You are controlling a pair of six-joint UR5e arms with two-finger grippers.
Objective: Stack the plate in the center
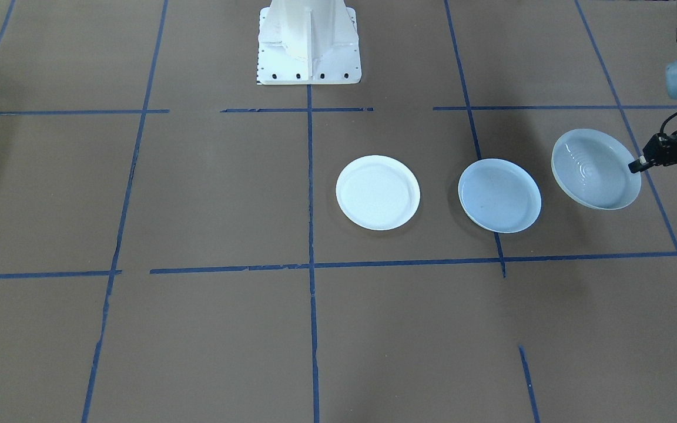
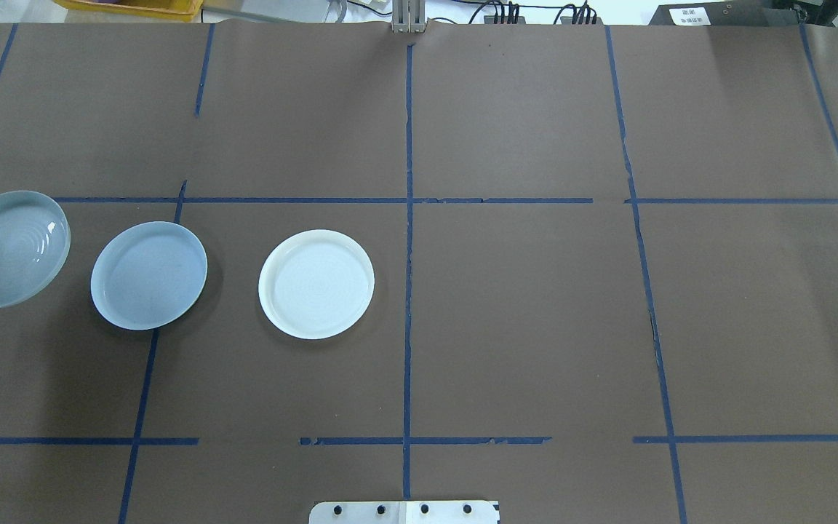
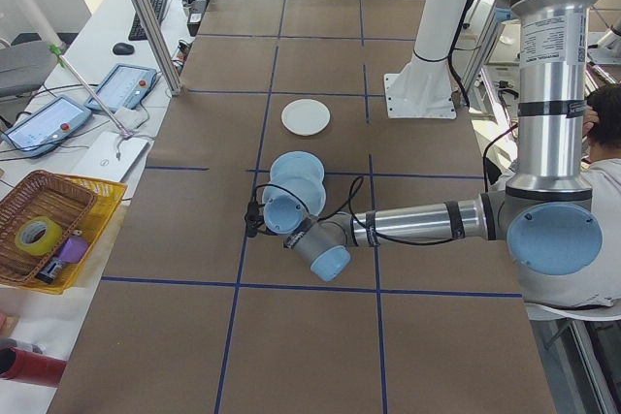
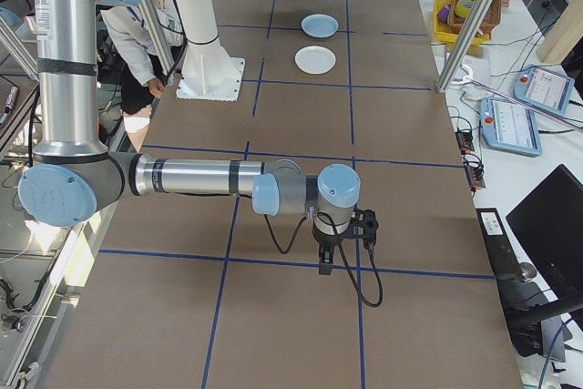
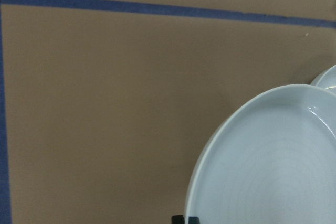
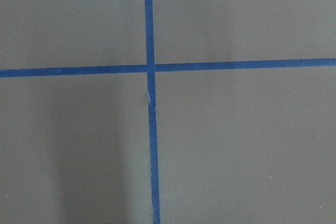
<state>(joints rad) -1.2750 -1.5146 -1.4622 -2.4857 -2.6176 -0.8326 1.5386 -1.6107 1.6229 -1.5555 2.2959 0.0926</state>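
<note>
The left claw (image 1: 635, 166) pinches the ridged plate (image 1: 596, 169) by its rim, tilted above the brown taped table (image 1: 197, 194); beside it lies the light-blue plate (image 1: 499, 195). The right claw (image 4: 325, 266) is parted.

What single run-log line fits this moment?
left gripper: shut on ridged plate, lifted, tilted | light-blue plate: on table, bare | white plate: untouched | right gripper: idle

Ridged plate (image 2: 4, 251) cut off at overhead view's left edge.
</note>
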